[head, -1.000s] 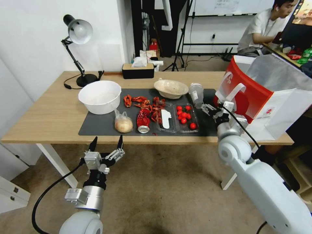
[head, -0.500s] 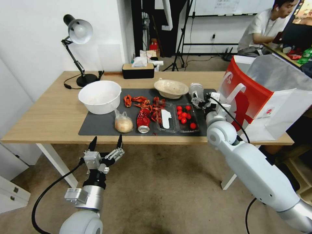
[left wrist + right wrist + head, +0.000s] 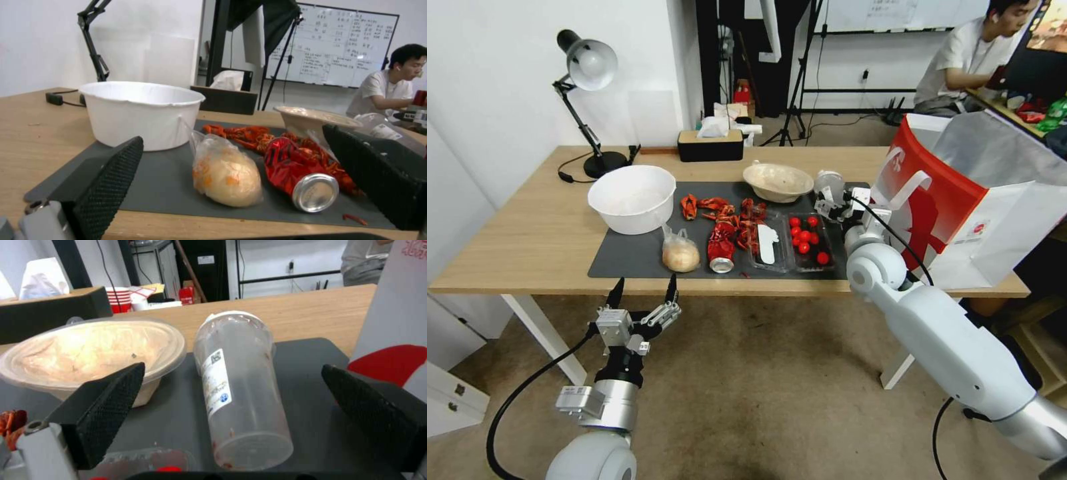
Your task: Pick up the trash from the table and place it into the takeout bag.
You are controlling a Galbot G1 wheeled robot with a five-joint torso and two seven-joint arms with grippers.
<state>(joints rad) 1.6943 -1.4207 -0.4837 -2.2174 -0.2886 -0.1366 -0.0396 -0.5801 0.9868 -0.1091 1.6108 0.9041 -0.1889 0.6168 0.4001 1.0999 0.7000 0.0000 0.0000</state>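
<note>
Right of centre in the head view, right gripper (image 3: pixel 835 205) fingers spread, straddling clear lidded plastic cup (image 3: pixel 238 386) (lying, long axis running away). Left gripper (image 3: pixel 644 292) open, in front of worktop (image 3: pixel 527 233).

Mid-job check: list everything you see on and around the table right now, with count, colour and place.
table: 1, light wood, white legs, under a dark grey mat
clear plastic cup: 1, lying on its side on the mat, between the beige bowl and the bag
beige bowl: 1, far edge of mat
crushed can: 1, red, near edge of mat
bagged bun: 1, beside the can
white bowl: 1, mat's left end
crayfish shells: red, mid-mat
cherry tomato tray: 1, clear
takeout bag: 1, red and white, table's right end
desk lamp: 1, far left
tissue box: 1, black, far edge
left gripper: open, in front of the table's near edge
right gripper: open, at the cup
</note>
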